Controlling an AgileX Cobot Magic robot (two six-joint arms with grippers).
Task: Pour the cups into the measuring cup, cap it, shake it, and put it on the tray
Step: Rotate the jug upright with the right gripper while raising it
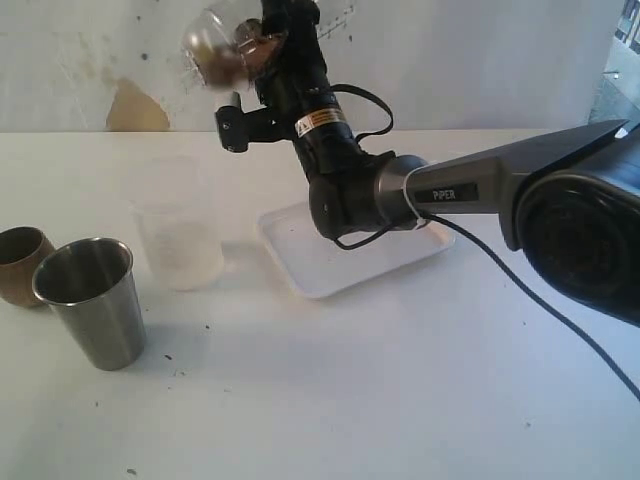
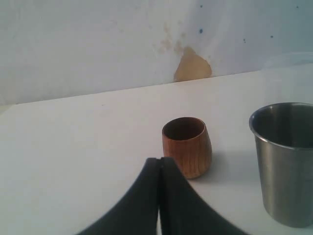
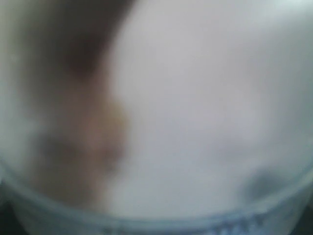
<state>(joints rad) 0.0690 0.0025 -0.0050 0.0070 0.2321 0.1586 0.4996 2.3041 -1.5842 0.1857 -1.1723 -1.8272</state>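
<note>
Nearest the exterior camera, the right arm (image 1: 470,185) stretched over the tray (image 1: 330,270), its gripper (image 1: 252,42) clamping the measuring cup (image 1: 210,50) high and tilted, brown contents inside; tumbler (image 1: 90,300), brown cup (image 1: 20,262) and frosted cup (image 1: 180,235) stood on the table (image 1: 350,400). The left wrist view showed the left gripper (image 2: 159,164) pressed shut and empty; the right wrist view showed only blurred clear plastic. Shaking seemed in hand; next, the cup needed lowering upright onto the tray.
</note>
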